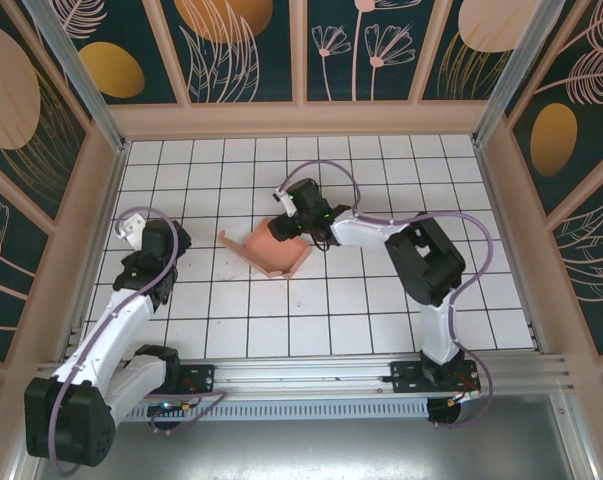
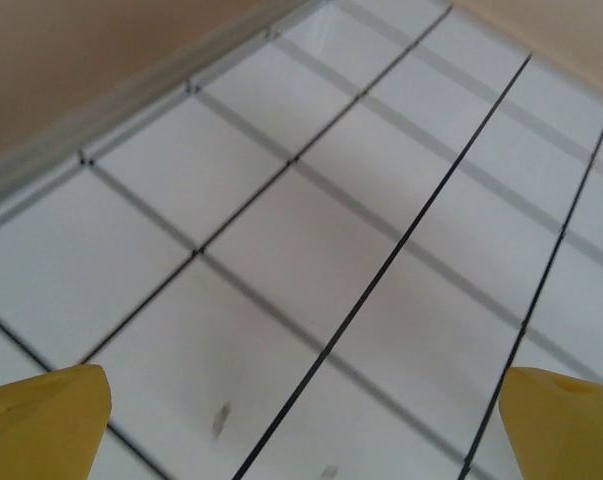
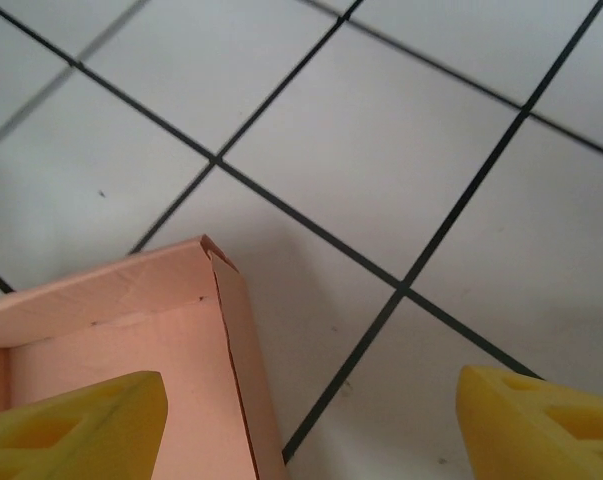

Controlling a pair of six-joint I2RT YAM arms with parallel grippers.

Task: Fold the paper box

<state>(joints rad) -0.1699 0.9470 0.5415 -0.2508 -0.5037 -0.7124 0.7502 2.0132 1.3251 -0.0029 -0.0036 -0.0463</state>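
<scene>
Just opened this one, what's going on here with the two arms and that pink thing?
The right gripper hangs open over a corner of the pink paper box, one finger above its inside and the other outside a raised side wall, clamping nothing. The box sits partly folded on the tiled table, with some walls up and a flap sticking out to the left. The left gripper is wide open above bare tiles, away from the box.

— White shells on black joints, on both the left arm (image 1: 109,332) and the right arm (image 1: 437,328)?
— Yes. Lilac cables (image 1: 486,248) looping beside each, black bases (image 1: 184,378) bolted onto a silver rail (image 1: 311,371).
— And at the ends?
— Plain yellow wedges for the left fingertips (image 2: 43,420); same yellow on the right fingertips (image 3: 76,418), with hollow recesses.
</scene>
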